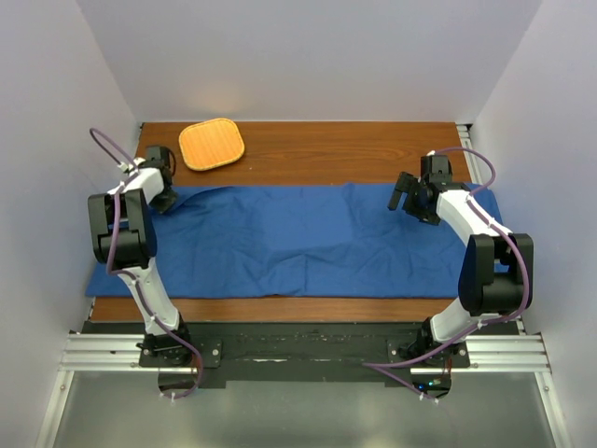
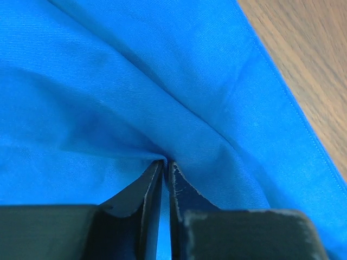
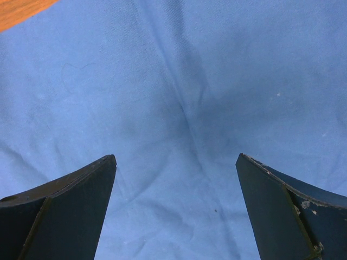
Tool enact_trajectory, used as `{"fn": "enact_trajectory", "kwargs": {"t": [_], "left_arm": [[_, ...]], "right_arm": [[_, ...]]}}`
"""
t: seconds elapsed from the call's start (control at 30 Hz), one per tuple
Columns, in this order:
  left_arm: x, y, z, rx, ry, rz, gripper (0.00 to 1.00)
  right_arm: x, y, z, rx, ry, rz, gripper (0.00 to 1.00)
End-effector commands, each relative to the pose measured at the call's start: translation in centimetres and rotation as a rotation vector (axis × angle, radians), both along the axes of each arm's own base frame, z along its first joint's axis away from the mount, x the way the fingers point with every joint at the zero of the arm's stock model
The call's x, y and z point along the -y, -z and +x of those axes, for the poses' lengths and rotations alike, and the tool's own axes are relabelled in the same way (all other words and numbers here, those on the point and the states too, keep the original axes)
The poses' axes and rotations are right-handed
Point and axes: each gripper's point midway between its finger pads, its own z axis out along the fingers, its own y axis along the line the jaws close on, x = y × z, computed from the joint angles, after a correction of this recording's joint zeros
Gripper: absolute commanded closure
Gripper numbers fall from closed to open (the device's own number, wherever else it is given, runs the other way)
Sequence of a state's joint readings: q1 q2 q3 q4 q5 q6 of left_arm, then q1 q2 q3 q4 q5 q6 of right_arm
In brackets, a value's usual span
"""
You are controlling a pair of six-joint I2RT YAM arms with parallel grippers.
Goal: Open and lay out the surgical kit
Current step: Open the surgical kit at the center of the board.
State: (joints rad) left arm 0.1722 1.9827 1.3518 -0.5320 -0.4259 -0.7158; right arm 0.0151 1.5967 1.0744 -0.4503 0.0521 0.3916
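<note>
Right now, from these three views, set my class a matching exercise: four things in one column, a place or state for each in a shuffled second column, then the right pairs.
Column one
1. left gripper
2. right gripper
3. blue cloth
4. orange mat

Column two
A. spread across the table
B. lying beyond the cloth, far left
C. jaws wide open over the cloth
D. pinching a fold of the cloth

Pairs: 1-D, 2-C, 3-A, 4-B
</note>
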Motion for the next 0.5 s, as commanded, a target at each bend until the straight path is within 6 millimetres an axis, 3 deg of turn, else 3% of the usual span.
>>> {"fn": "enact_trajectory", "kwargs": {"t": [0.0,0.2,0.47], "left_arm": [[0.2,0.3,0.8,0.071,-0.04,-0.051,0.82],[-0.4,-0.5,1.6,0.099,-0.051,-0.042,0.66],[-1.5,-1.1,1.7,0.123,-0.078,-0.041,0.53]], "right_arm": [[-0.4,-0.7,0.8,0.031,-0.01,0.013,0.01],[-0.3,-1.0,1.2,0.041,-0.009,0.008,0.01],[-0.1,-1.0,1.5,0.044,-0.005,-0.003,0.01]]}}
